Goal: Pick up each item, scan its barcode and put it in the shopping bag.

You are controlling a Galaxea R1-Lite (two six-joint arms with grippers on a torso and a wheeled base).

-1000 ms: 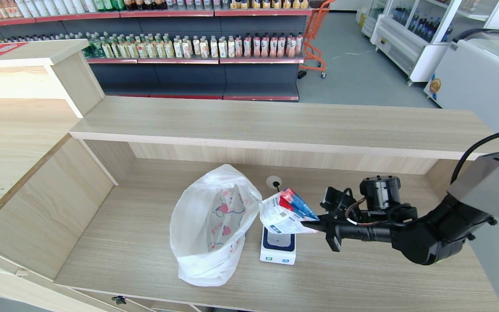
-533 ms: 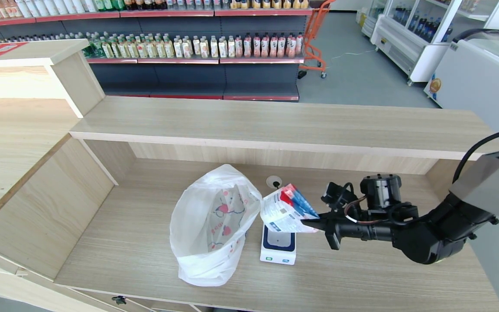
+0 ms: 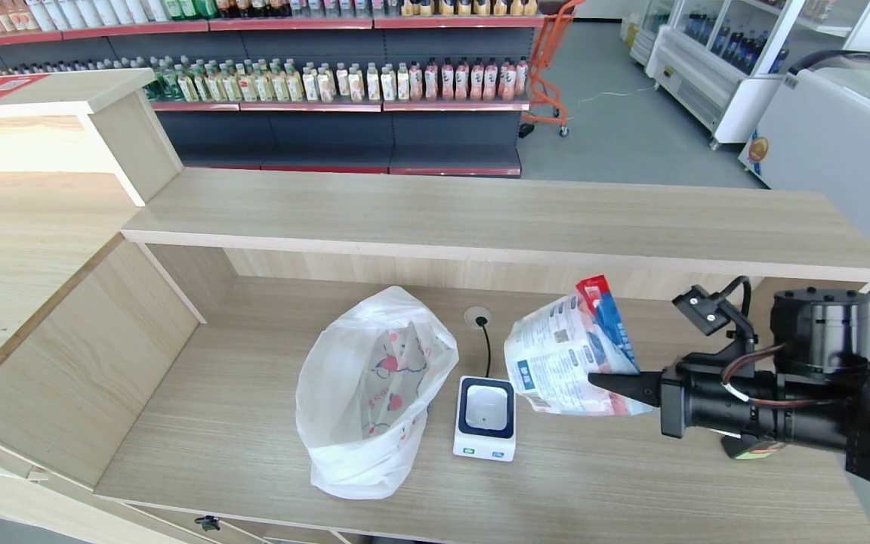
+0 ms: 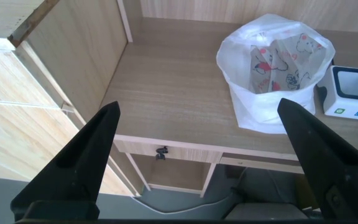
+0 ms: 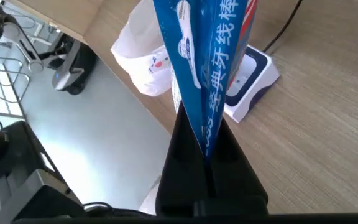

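My right gripper [image 3: 607, 381] is shut on a flat pouch of floss picks, white on its printed back with a blue and red edge. It holds the pouch upright above the counter, to the right of the white barcode scanner [image 3: 485, 418]. In the right wrist view the blue pouch [image 5: 207, 68] rises from the closed fingers [image 5: 207, 165], with the scanner [image 5: 248, 84] beyond it. The white shopping bag [image 3: 371, 389] stands open left of the scanner, with a patterned packet inside. My left gripper [image 4: 201, 149] hangs open off the counter's near edge, with the bag [image 4: 275, 68] ahead of it.
A raised wooden ledge [image 3: 480, 215] runs along the back of the counter, and a wooden side wall [image 3: 80, 355] closes the left. The scanner's black cable [image 3: 486, 344] runs to a grommet behind it. Store shelves and freezers stand far behind.
My right gripper has pulled the pouch back to the right and up, off the scanner, and turned its printed white face toward the camera. The bag and scanner stayed put.
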